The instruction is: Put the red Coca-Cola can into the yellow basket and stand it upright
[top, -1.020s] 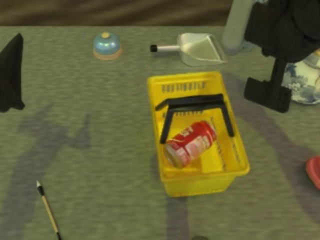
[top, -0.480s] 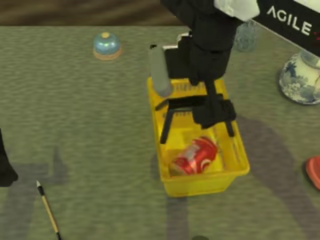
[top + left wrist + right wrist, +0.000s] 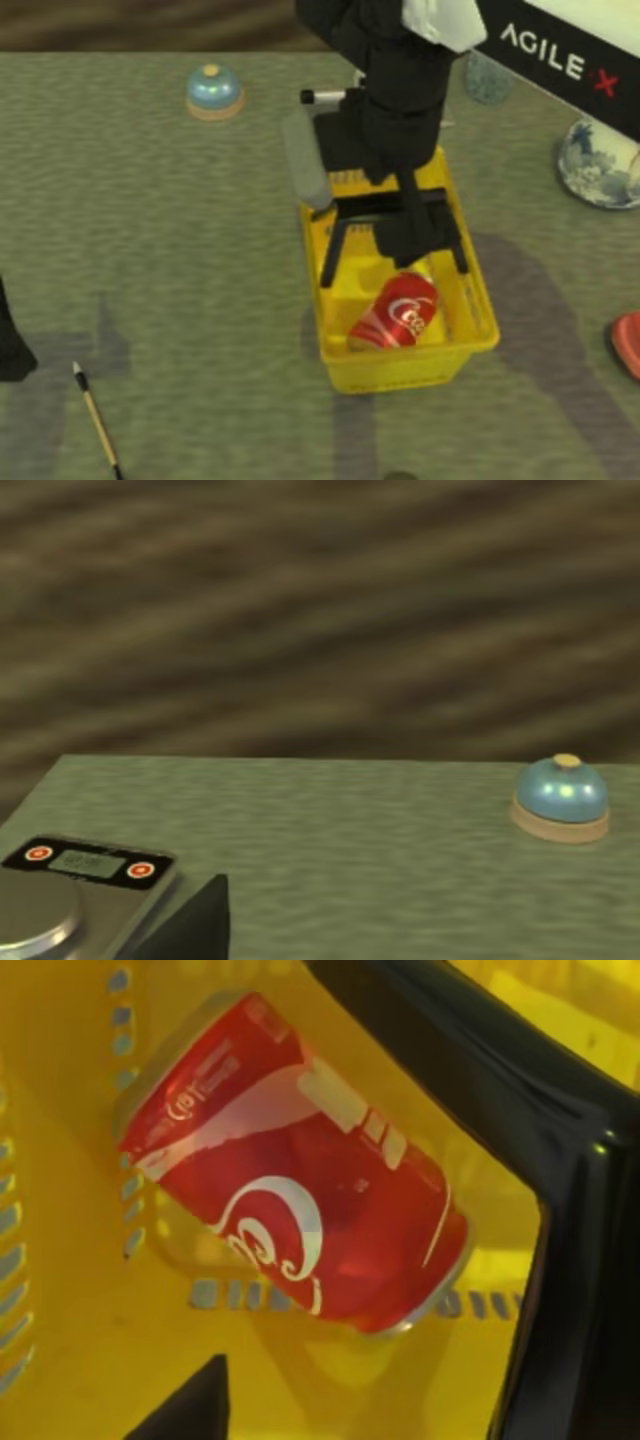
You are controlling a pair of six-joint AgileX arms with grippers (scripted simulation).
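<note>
The red Coca-Cola can (image 3: 398, 315) lies tilted inside the yellow basket (image 3: 480, 335), right gripper (image 3: 418, 262) at its twelve o'clock, finger state untellable; righting it remains, likely needing a grasp.

My right arm (image 3: 400, 90) is matte black and blocky, with a white cap. Its link carries white AGILE lettering and a red X. My fingers (image 3: 425, 225) are black too.
</note>
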